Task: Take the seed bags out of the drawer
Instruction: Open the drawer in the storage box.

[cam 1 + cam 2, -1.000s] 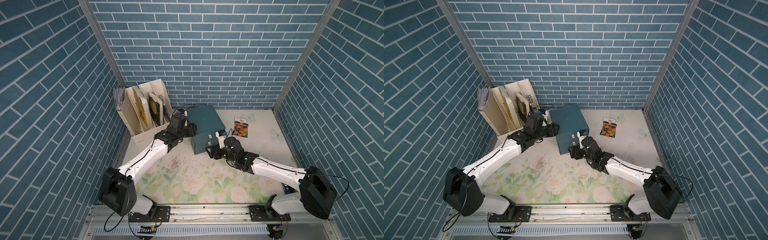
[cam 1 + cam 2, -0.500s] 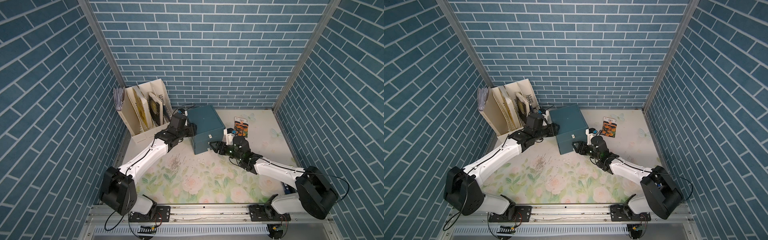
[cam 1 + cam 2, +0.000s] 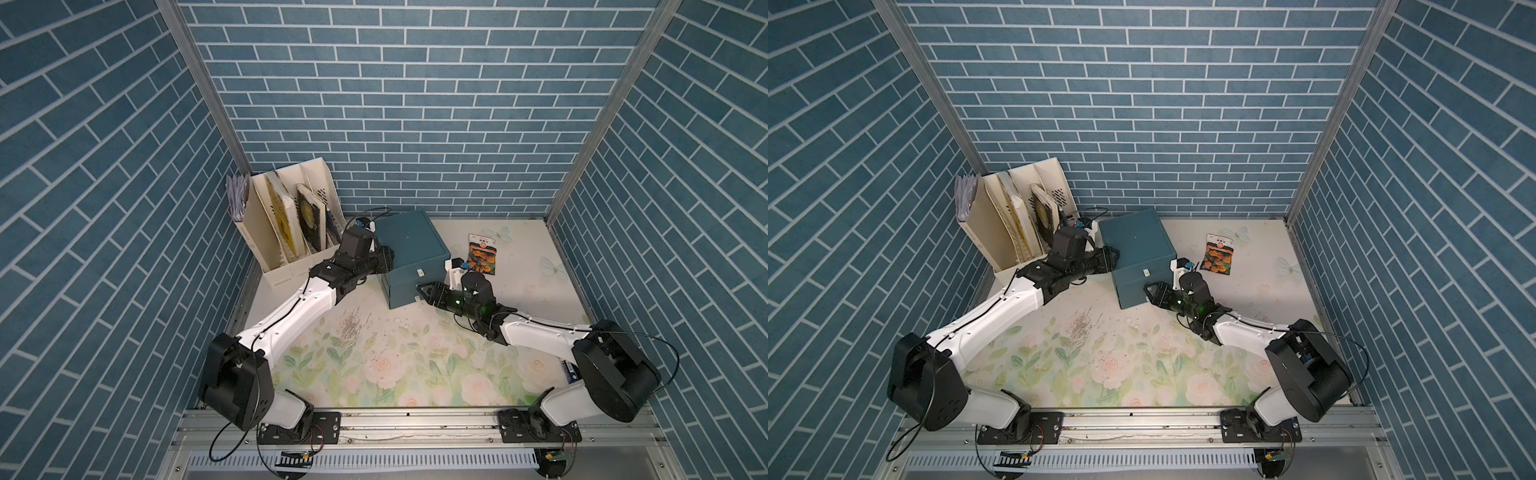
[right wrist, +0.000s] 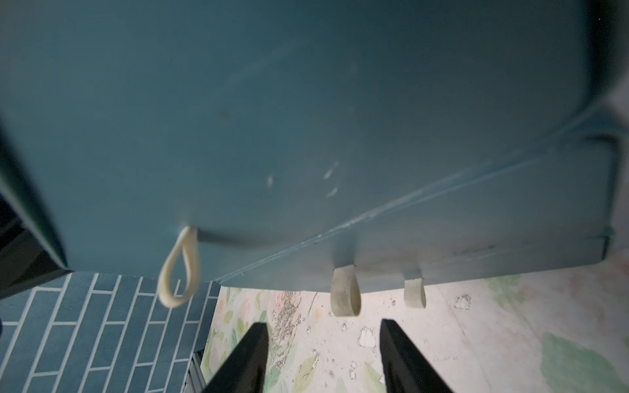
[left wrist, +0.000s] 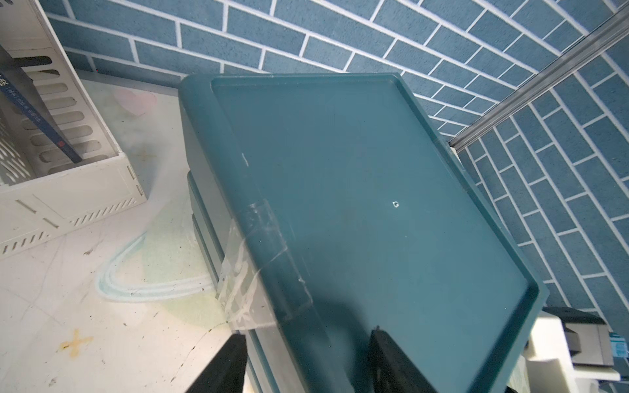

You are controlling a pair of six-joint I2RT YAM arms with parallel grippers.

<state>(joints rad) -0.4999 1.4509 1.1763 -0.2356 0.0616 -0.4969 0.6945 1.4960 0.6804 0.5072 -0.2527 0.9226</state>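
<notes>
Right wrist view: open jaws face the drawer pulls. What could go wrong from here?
The pull loops hang close together, so the right gripper might pinch the wrong one or miss. When it pulls, the drawer cabinet could slide if the left gripper slips off its top edge.

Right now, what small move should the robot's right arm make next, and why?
Probably ease the right fingers forward around the middle pull loop, then close. They stand apart just short of it, roughly lined up. The drawers look shut in both top views, and the left fingers grip the drawer box by its top edge, likely steadying it. Only one seed bag lies outside.
</notes>
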